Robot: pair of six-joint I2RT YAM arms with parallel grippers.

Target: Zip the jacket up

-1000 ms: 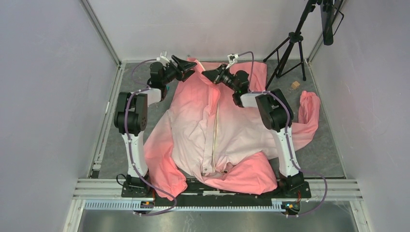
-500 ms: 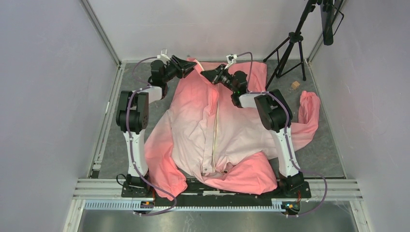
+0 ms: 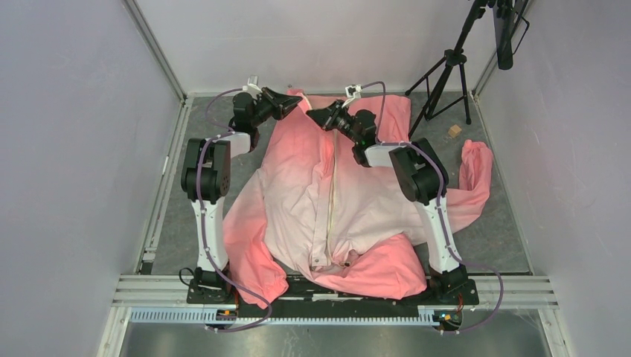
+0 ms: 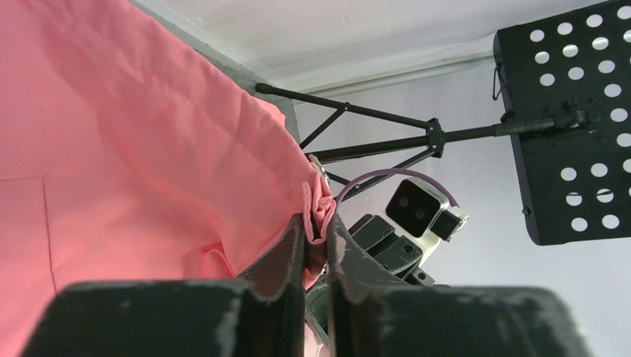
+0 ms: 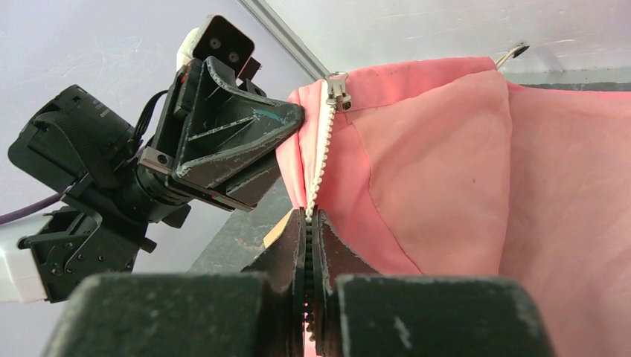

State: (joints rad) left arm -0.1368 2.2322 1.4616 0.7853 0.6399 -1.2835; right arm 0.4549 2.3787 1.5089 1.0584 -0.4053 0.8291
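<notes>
jacket [image 3: 372, 208] lies spread front-up on the table [image 3: 491, 238], between and ahead of the two arm bases. its salmon end is at the far side and its pale whitish end is nearest the bases. one sleeve trails off to the right [image 3: 476, 167], the other is folded down by the left arm's base [image 3: 249, 253]. the cream zipper strip [image 3: 331, 197] runs down the middle of the front, from the far edge toward me. both arms reach to that far edge and the grippers sit close together there, tips nearly meeting. left gripper [image 4: 316, 232]: in its wrist view the fingers are pressed together on a bunched fold of pink fabric at the jacket's edge, which is lifted off the table. right gripper [image 5: 309, 217]: fingers closed on the zipper strip, with the teeth running straight up out of the pinch. the metal slider [image 5: 336, 88] sits at the top of that raised stretch of teeth, at the fabric's upper edge, just beside the left gripper's tip. i cannot tell from the overhead view how far along the two sides are joined. a black tripod [image 3: 445, 78] stands at the far right corner, and a perforated black panel [image 4: 577, 119] shows in the left wrist view.
</notes>
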